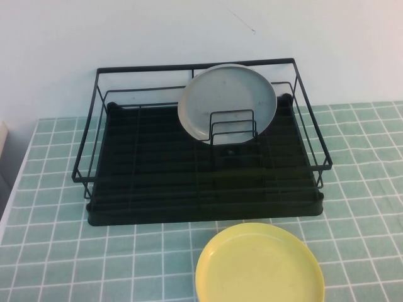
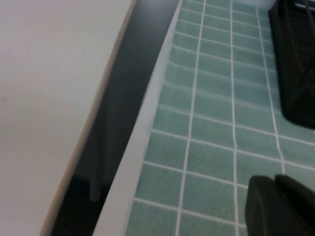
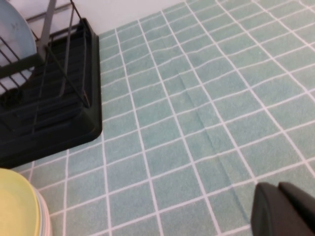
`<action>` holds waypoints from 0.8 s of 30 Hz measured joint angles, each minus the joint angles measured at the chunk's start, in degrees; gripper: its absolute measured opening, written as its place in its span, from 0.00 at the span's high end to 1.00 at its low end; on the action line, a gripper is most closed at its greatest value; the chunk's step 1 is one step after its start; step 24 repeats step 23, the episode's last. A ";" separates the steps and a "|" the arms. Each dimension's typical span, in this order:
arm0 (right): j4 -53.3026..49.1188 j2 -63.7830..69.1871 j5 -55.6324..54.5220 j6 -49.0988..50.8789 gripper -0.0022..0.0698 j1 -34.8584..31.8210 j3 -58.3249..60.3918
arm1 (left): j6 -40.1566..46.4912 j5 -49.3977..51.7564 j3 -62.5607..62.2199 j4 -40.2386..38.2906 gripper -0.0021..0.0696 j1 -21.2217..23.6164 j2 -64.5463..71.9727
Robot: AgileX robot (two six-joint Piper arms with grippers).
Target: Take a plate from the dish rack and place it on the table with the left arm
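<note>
Two plates show from my raised camera. One grey plate (image 1: 227, 102) stands on edge inside the dish rack (image 1: 201, 189), leaning in the small upright wire plate holder (image 1: 232, 128) toward the rack's back right part. Apart from that plate, I see only the black tray base within the rack's wire walls. The yellow plate (image 1: 259, 266) lies flat on the table (image 1: 56, 251), just in front of the rack's front edge and a little to the robot's right of centre, its near side cut off by the frame. In my right wrist camera a pale rim of something peeks out from beneath the yellow plate; I cannot tell what it is.

Neither arm appears in the raised view. From the left wrist camera, the left gripper (image 2: 281, 206) is only a dark shape above the green tiles near the table's left edge, with a corner of the rack off to one side. The right gripper (image 3: 285, 209) is likewise a dark shape over bare tiles, well apart from the rack's right end. Both claws are fully shut, and neither has anything visibly in its hold.
</note>
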 joint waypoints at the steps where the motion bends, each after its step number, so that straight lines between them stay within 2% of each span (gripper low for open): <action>1: 0.00 0.00 0.00 0.00 0.97 0.00 0.00 | -0.75 -1.09 0.29 0.64 0.97 -0.24 0.00; 13: 0.12 0.00 0.00 0.03 0.97 0.00 0.00 | 1.78 -5.01 0.93 4.12 0.97 -8.52 -0.14; 24: 0.12 0.00 0.00 0.13 0.97 0.00 0.00 | 2.40 -5.35 1.06 4.39 0.97 -10.77 -0.14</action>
